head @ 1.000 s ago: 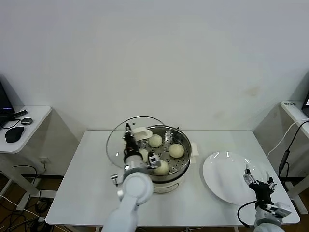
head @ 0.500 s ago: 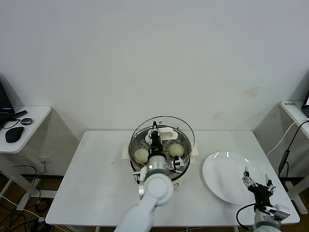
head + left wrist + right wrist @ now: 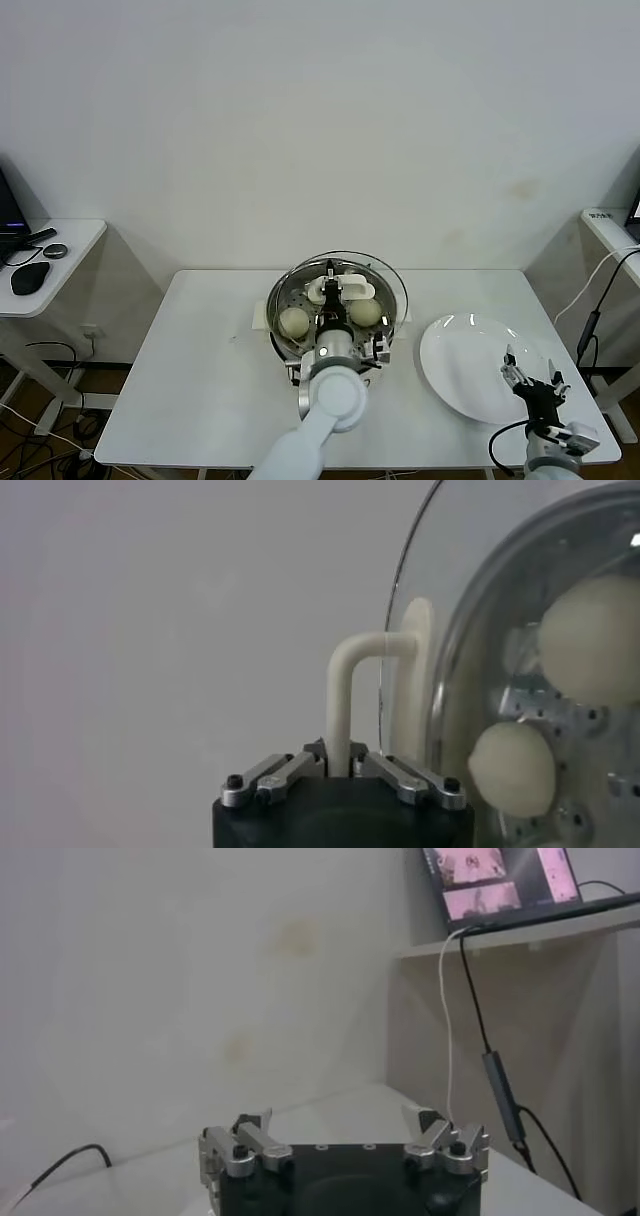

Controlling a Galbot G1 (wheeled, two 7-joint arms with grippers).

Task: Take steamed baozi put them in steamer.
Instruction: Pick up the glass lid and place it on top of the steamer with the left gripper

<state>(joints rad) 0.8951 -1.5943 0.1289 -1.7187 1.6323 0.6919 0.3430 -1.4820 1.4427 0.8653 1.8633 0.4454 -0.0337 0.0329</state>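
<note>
**A:** What's the room like, and what carries everything?

**B:** A plain white wall behind one white counter (image 3: 190, 400). A second, smaller white side table (image 3: 70, 240) stands off the counter's left edge with a dark mouse and other small items on it, and a shelf with a cable hanging from it stands past the right edge.

**A:** Count what's on the counter, biggest first.

**B:** One steamer (image 3: 335, 320), near the middle toward the back edge. One round glass lid (image 3: 390, 285) sits over it, with a cream handle (image 3: 345, 695). One flat white plate (image 3: 470, 375) lies toward the front right corner, well apart from the steamer. Two steamed baozi (image 3: 293, 322) show plainly through the glass in the head view, one on each side of the arm; any others are hidden behind it.

**A:** And the arms?

**B:** Two. The left end effector (image 3: 338, 768) hangs above the steamer with its fingers clamped together on the lid's handle. The right end effector (image 3: 345, 1140) waits at the front right corner beside the plate, fingers spread apart and holding nothing.
</note>
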